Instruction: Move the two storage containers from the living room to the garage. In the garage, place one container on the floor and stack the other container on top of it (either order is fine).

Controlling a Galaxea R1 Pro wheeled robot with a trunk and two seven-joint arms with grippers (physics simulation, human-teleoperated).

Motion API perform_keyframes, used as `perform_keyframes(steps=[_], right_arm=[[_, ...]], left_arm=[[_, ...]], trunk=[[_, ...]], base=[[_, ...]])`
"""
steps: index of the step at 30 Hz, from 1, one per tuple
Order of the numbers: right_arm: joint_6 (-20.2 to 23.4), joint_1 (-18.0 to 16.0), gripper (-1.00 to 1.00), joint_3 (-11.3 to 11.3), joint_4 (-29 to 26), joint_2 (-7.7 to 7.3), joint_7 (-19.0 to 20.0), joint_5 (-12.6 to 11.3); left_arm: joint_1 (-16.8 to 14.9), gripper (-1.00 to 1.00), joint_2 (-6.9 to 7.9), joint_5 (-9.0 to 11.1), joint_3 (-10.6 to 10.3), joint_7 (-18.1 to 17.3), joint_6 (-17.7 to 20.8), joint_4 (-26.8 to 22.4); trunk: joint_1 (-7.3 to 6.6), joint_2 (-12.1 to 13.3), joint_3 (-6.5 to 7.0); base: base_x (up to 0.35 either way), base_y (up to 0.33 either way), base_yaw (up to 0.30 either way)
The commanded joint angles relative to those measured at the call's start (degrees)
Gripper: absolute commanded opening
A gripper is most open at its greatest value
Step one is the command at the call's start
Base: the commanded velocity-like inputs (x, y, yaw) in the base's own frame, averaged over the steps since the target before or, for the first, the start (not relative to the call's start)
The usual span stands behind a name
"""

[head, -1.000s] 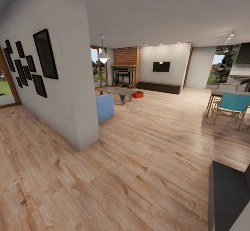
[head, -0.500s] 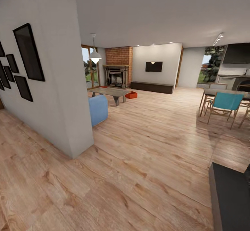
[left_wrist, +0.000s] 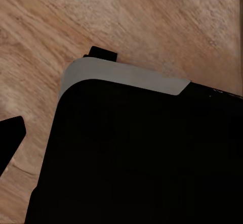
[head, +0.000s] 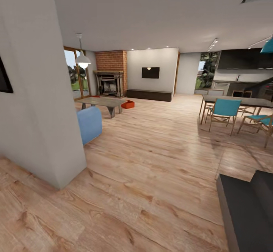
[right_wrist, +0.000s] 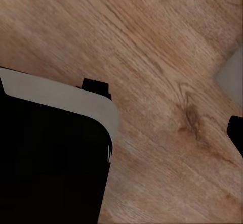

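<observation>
The whole view has swung since the earlier pictures, so the camera has turned and come forward rather than the furniture; the dark picture frames on the near wall (head: 34, 92) have nearly slid out at the left edge, and the dining table (head: 242, 102) with its teal chairs (head: 223, 109) sits further in at the right.

From the left: the pale wall corner stands close; beyond it a blue sofa end (head: 90, 124); then a low table (head: 102, 102) under a white hanging lamp (head: 82, 59); then the brick fireplace (head: 110, 73); one red-orange container (head: 128, 104) rests on the wood floor (head: 151, 161) just beside the low table, far off across the living room; a sliver of red shows behind the table and may be the second, though it is too small to tell; further right a dark screen on the white wall, then the dining set and a dark kitchen.

As for the task, nothing looks done yet; I judge the robot to be on its way to fetch; both containers are left to carry to the garage and stack.

The floor is light wood plank, open and level. In the wrist views dark robot bodywork sits over the planks; whether either claw is open or closed, I cannot tell.
</observation>
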Motion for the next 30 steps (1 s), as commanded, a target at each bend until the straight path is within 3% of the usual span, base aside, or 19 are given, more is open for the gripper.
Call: perform_keyframes(steps=[1,23,30], right_arm=[[-0.25,-0.06,1.0,0.49,0.1,0.02,-0.06,-0.57],[-0.27,-0.06,1.0,0.56,0.1,0.02,0.01,-0.55],[-0.25,-0.06,1.0,0.54,0.1,0.0,0.02,-0.41]], left_arm=[[0.0,1.0,0.0,0.37,0.01,0.05,0.08,-0.05],[0.0,1.0,0.05,0.37,0.01,0.05,0.07,0.01],[0.0,1.0,0.05,0.37,0.01,0.05,0.04,-0.01]], trunk=[[0.03,-0.03,-0.06],[0.03,-0.03,-0.06],[0.03,-0.03,-0.06]], base=[[0.321,0.172,-0.293],[0.321,0.063,-0.293],[0.322,0.0,-0.096]])
